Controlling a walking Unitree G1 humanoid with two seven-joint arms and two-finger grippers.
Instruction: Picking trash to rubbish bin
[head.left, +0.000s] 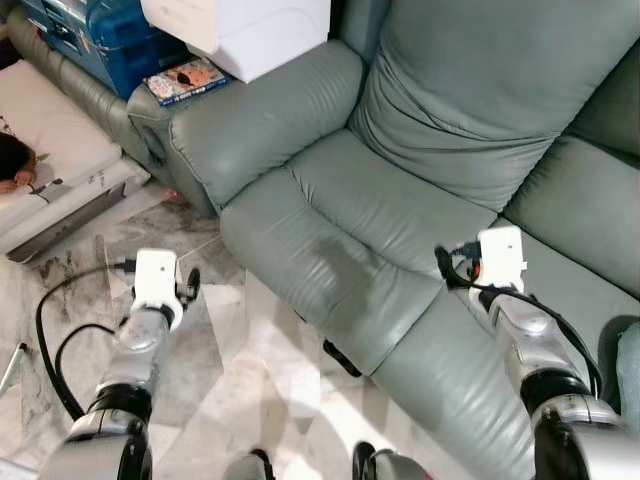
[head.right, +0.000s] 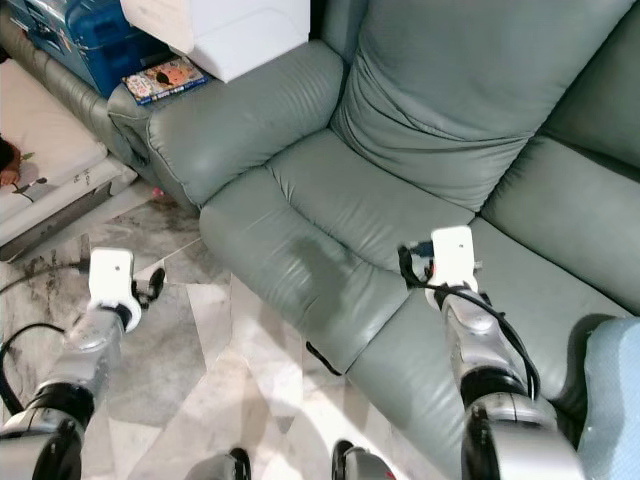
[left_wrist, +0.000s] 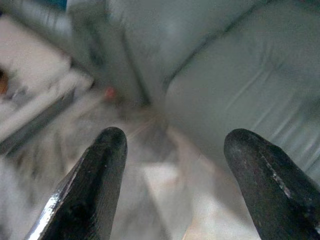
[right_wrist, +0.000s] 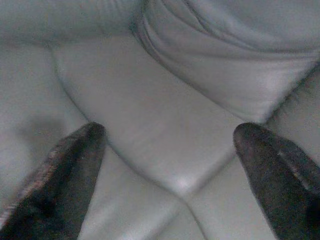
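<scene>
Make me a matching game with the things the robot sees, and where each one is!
Things:
1. book
2. white box
3. right gripper
4. left gripper

Places:
A. over the sofa seat
B. on the sofa's armrest, behind the book
C. over the marble floor beside the sofa
D. on the flat top at the armrest's end

Pairs: 1-D, 2-B, 3-A, 4-C
</scene>
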